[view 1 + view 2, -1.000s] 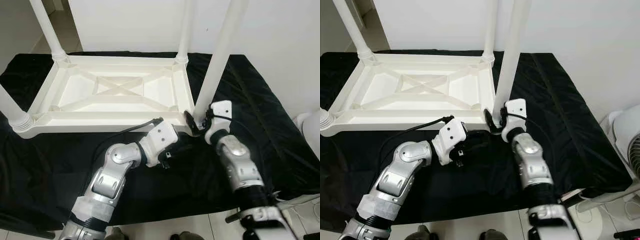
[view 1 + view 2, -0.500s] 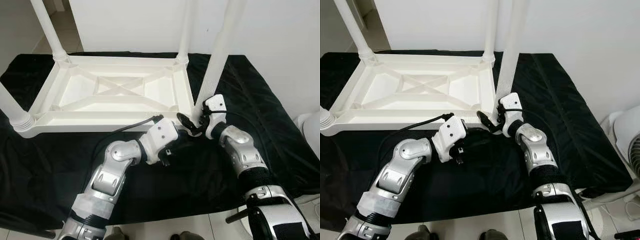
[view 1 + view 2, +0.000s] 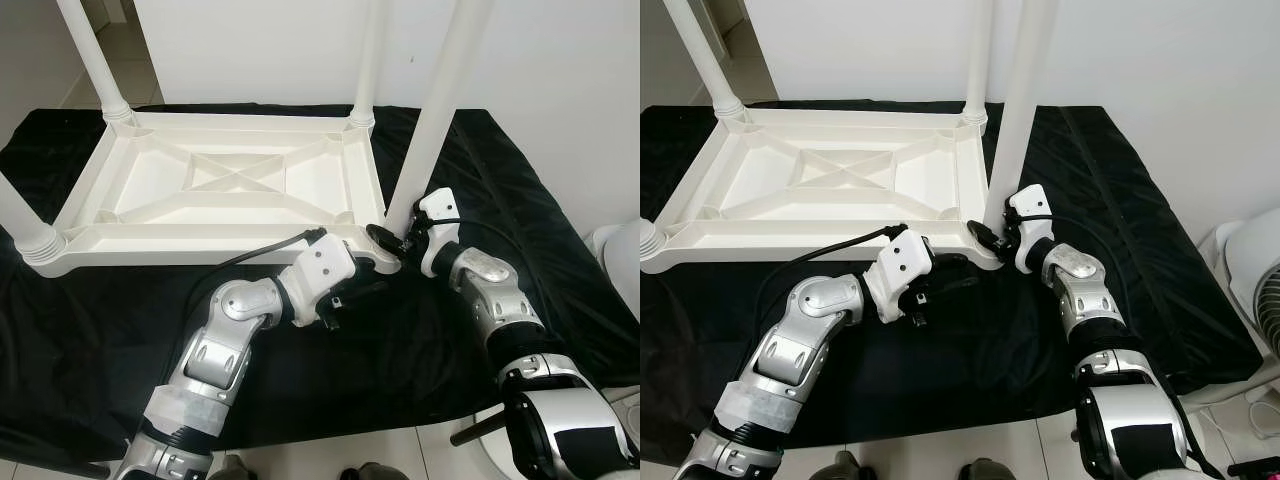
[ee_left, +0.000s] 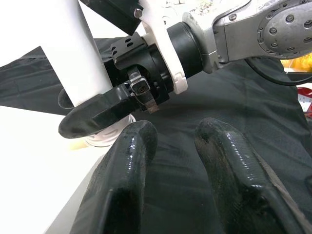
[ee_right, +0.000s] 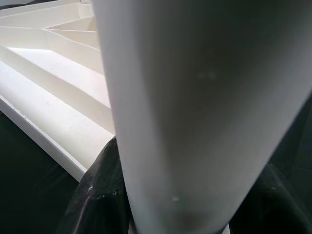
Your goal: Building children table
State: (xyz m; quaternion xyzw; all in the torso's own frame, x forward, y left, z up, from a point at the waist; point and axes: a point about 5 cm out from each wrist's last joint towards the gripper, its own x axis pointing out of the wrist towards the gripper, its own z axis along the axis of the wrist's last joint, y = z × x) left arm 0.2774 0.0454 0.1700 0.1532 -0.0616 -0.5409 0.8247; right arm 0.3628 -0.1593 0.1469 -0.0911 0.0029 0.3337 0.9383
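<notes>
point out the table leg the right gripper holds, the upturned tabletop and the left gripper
table leg (image 3: 432, 118), left eye view, mid shaft
upturned tabletop (image 3: 236, 178), left eye view, centre of the cross brace
left gripper (image 4: 173, 146), left wrist view, midway between fingertips

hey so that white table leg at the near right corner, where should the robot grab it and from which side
Low on the white table leg, just above its socket in the upturned table top, coming from the robot's own side. The leg is a smooth upright round post, so two fingers can close across it there, and a low hold sits nearest the joint. The right gripper already wraps that spot; the left gripper waits open beside it.
</notes>
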